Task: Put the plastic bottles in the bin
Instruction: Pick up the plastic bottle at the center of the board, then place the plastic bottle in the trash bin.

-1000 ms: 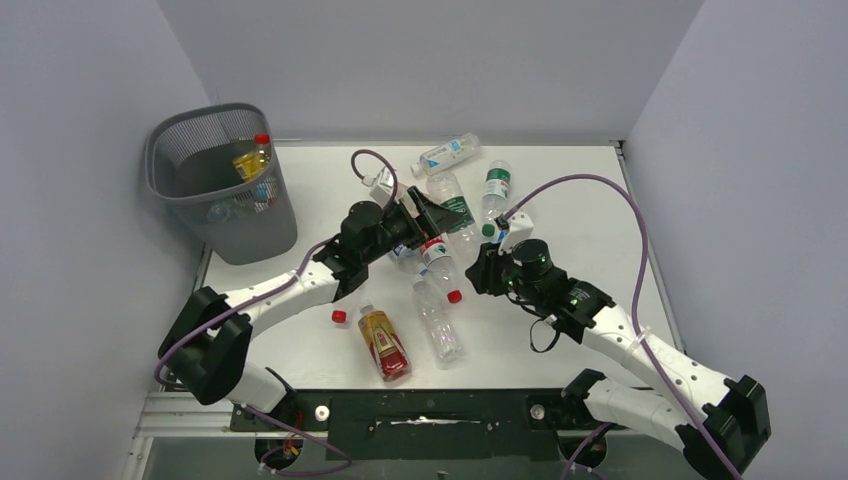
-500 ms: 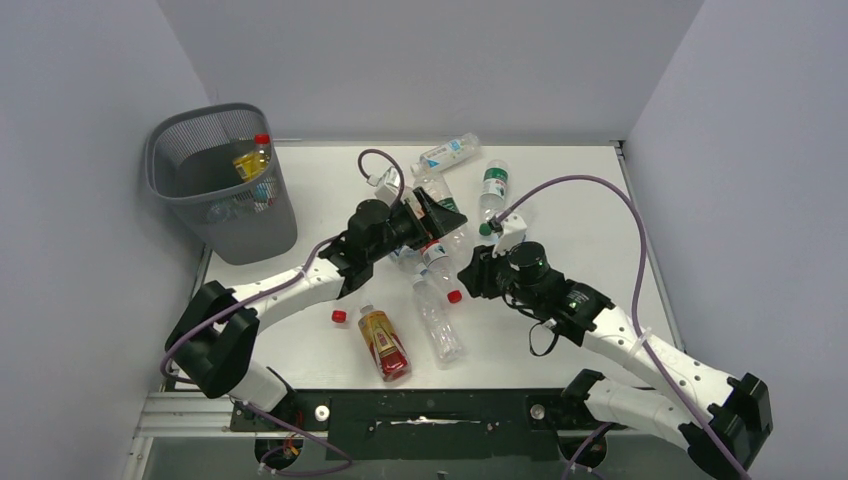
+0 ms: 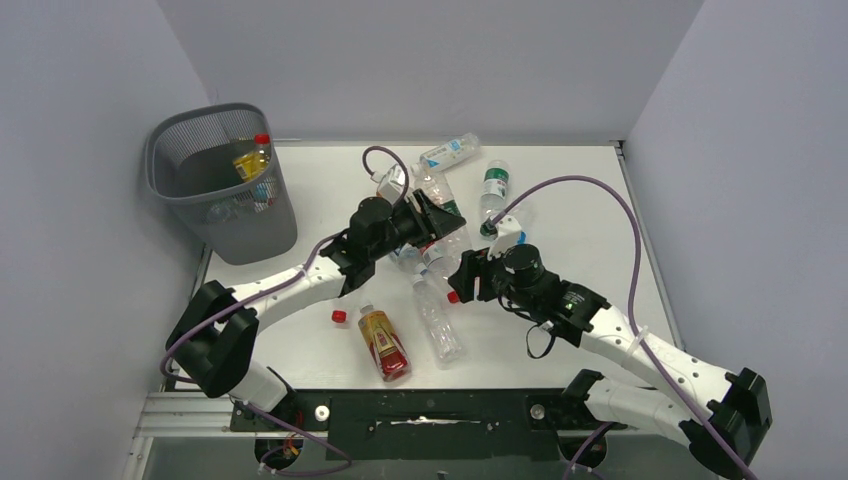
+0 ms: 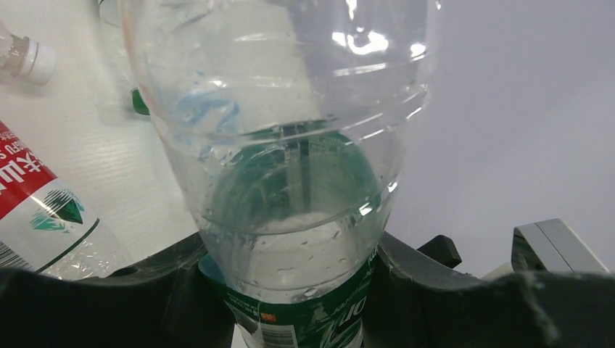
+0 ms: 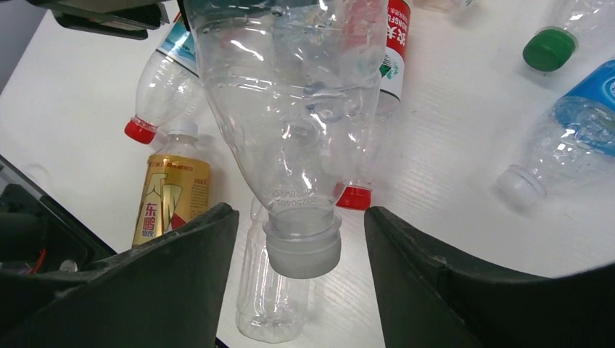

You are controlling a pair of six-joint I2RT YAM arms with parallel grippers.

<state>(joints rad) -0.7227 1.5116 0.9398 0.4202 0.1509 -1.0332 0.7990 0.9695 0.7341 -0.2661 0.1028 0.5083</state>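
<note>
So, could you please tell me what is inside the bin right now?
A yellow bottle with a red cap sticks up inside the bin. Through the mesh, other bottles show faintly; the bin's floor is covered.

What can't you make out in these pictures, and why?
1. Top view: most of the bin's contents, behind its mesh wall; one yellow bottle shows.
2. Left wrist view: the held clear bottle's far end, cut off by the top edge.
3. Top view: the heaped bottles, partly covered by the left gripper.
</note>
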